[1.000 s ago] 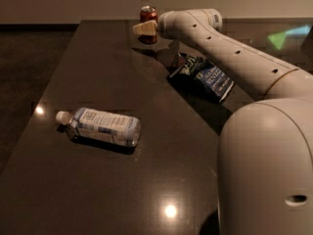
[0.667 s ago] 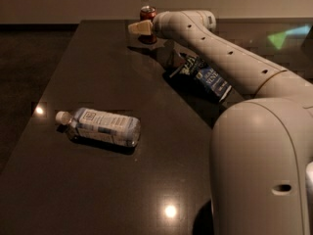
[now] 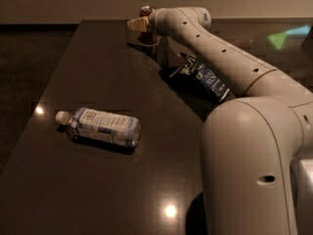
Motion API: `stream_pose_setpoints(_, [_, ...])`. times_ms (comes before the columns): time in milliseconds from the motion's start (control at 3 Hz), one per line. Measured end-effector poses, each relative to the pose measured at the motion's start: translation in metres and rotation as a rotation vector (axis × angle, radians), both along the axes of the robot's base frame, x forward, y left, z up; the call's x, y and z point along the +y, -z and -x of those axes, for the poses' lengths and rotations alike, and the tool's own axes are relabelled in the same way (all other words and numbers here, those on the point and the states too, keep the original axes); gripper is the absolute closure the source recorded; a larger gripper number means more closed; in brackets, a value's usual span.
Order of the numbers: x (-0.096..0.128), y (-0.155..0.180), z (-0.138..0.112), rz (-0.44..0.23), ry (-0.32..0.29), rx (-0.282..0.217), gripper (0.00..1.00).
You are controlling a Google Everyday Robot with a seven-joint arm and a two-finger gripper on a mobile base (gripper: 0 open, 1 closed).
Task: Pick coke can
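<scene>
Coke can (image 3: 146, 10) nr far table (image 3: 98, 180) edge, gripper (image 3: 138, 24) at it.

On my feed the dark, glossy counter (image 3: 98, 62) carries 2 things outside the job. A clear plastic bottle (image 3: 100, 126) lies on its side at the near left, its white cap (image 3: 62, 116) pointing left and its white-and-blue label facing up. A dark blue snack bag (image 3: 208, 77) lies well apart from it toward the far right. It is only partly visible, and nearer me than the end effector (image 3: 143, 26) at the counter's far edge. I see 2 light spots reflected in the surface: 1 left of the bottle, 1 near the front edge. A beige wall (image 3: 73, 1) runs behind.
</scene>
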State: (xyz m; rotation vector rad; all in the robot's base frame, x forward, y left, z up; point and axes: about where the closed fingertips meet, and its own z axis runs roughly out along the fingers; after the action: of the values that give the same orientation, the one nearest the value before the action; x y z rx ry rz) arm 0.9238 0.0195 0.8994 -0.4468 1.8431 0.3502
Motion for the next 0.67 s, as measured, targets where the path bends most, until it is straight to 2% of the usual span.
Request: stream_pose_setpoints(667, [0.0017, -0.0028, -0.0022, 0.01, -0.004, 0.002, 0.64])
